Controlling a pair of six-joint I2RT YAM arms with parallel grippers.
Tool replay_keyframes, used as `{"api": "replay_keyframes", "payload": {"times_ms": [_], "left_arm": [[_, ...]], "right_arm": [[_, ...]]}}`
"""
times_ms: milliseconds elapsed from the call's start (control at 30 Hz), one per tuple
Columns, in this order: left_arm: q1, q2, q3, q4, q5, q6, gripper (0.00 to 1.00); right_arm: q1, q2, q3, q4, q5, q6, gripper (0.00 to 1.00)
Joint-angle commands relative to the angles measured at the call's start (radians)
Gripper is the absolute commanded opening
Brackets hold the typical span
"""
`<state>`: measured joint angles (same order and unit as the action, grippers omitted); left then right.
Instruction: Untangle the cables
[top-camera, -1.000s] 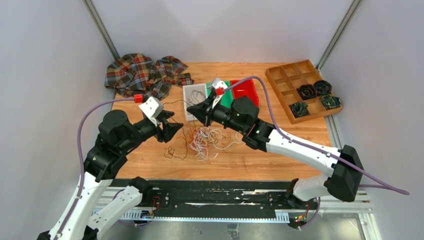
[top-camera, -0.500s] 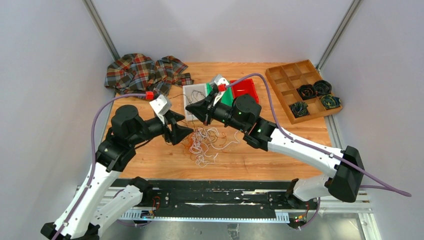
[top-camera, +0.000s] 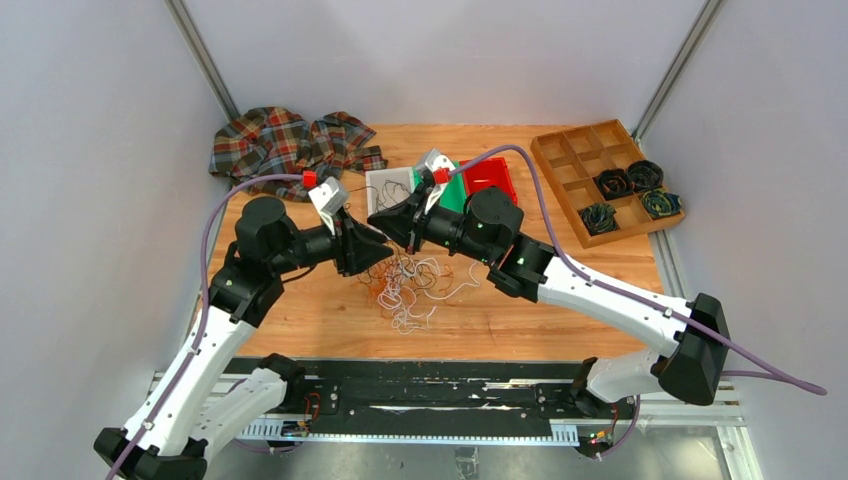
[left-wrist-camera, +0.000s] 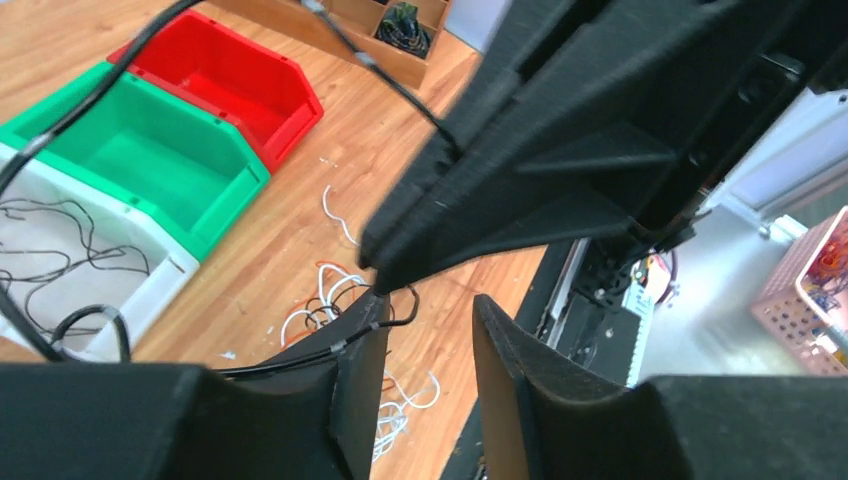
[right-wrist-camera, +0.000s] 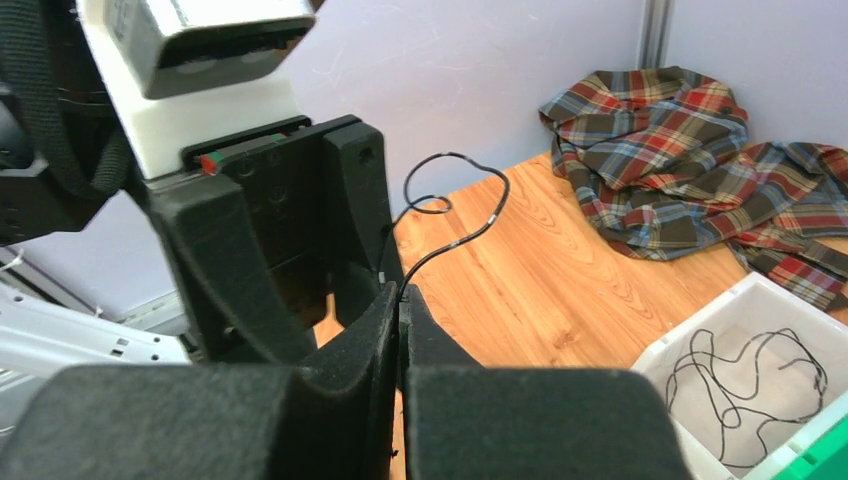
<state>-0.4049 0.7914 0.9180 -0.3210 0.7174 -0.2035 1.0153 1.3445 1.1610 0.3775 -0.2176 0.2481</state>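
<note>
black cable (right-wrist-camera: 490, 220) tight in right gripper (right-wrist-camera: 400, 300); left gripper (left-wrist-camera: 430, 310) agape

Three bins (top-camera: 487, 178), four coils (top-camera: 612, 183), one cloth (top-camera: 285, 148) — two arms (top-camera: 610, 300).

Top camera looks down from behind the near edge over the whole worktop (top-camera: 330, 315). Close wrist cameras face opposite far corners, sharing the white bin (left-wrist-camera: 150, 262).

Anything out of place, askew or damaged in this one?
Only the crumpled plaid cloth, heaped at the far left corner of the table, looks out of place. The cables lie in a loose tangle on the wood, as the task expects. Nothing looks damaged.
</note>
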Motion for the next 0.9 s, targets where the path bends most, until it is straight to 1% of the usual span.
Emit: {"api": "replay_keyframes", "payload": {"times_ms": [0, 67, 133, 167, 233, 267, 300, 333, 367, 433, 467, 633, 700, 767, 833, 867], "left_arm": [[0.006, 0.007, 0.02, 0.071, -0.013, -0.009, 0.35], [0.006, 0.011, 0.016, 0.076, -0.016, -0.012, 0.26], [0.006, 0.006, 0.011, 0.078, -0.051, -0.005, 0.13], [0.007, 0.003, 0.01, 0.076, -0.068, -0.004, 0.09], [0.007, -0.001, 0.012, 0.074, -0.081, -0.002, 0.07], [0.006, 0.0, 0.013, 0.075, -0.082, -0.006, 0.08], [0.006, 0.0, 0.017, 0.075, -0.077, -0.01, 0.12], [0.007, 0.001, 0.019, 0.077, -0.063, -0.014, 0.23], [0.007, -0.002, 0.023, 0.079, -0.04, -0.013, 0.29], [0.006, -0.013, 0.022, 0.085, 0.015, -0.014, 0.38], [0.007, -0.017, 0.02, 0.085, 0.046, -0.014, 0.4], [0.006, -0.033, 0.006, 0.07, 0.223, 0.015, 0.41], [0.006, -0.04, 0.008, 0.063, 0.207, 0.025, 0.4], [0.006, -0.045, 0.012, 0.064, 0.15, 0.033, 0.37], [0.006, -0.042, 0.012, 0.08, 0.104, 0.028, 0.33], [0.006, -0.039, 0.01, 0.089, 0.083, 0.018, 0.28]], "right_arm": [[0.029, -0.008, 0.076, -0.007, -0.06, -0.005, 0.01], [0.03, -0.003, 0.085, -0.014, -0.072, -0.006, 0.01], [0.031, -0.001, 0.08, -0.009, -0.073, 0.0, 0.01], [0.031, -0.003, 0.079, -0.004, -0.076, 0.004, 0.01], [0.031, -0.007, 0.072, 0.002, -0.082, 0.012, 0.01], [0.031, -0.009, 0.068, 0.006, -0.084, 0.017, 0.01], [0.031, -0.012, 0.062, 0.012, -0.085, 0.024, 0.01], [0.031, -0.016, 0.056, 0.022, -0.085, 0.028, 0.01], [0.031, -0.018, 0.053, 0.024, -0.085, 0.029, 0.01], [0.031, -0.017, 0.054, 0.021, -0.086, 0.03, 0.01], [0.031, -0.017, 0.056, 0.019, -0.088, 0.03, 0.01], [0.031, -0.013, 0.071, 0.016, -0.096, 0.036, 0.01], [0.031, -0.009, 0.077, 0.014, -0.103, 0.043, 0.01], [0.032, -0.006, 0.084, 0.012, -0.113, 0.048, 0.01], [0.034, -0.001, 0.09, 0.018, -0.121, 0.052, 0.01], [0.035, 0.003, 0.091, 0.023, -0.132, 0.056, 0.01]]}}
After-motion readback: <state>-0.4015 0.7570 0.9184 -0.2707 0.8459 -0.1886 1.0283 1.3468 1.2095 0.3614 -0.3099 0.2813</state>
